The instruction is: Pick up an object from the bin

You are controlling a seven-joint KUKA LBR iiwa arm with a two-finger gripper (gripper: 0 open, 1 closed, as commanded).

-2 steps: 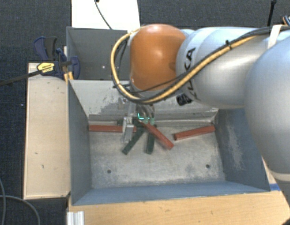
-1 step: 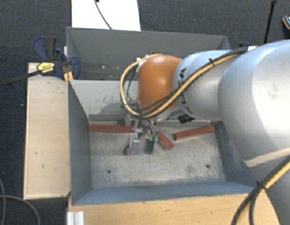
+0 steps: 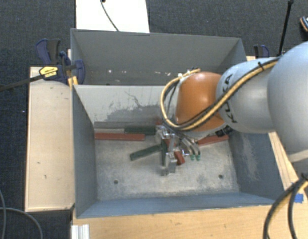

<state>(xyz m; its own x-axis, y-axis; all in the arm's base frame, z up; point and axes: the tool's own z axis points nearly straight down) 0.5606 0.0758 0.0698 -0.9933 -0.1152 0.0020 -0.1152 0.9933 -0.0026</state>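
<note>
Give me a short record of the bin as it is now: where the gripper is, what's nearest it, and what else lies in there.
bin: grey metal
gripper: low over the middle of the floor
nearest thing: dark green stick, lying aslant, right end at the gripper
also close: small red-brown piece, just right of the gripper
by back wall: long red-brown strip, dark green strip
held: cannot tell

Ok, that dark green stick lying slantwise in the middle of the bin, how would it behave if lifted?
The dark green stick looks thin and straight, so probably stiff and light. Lying flat on the bin floor, it should slide rather than roll. Gripped at the end near the gripper, it would likely tilt.
</note>
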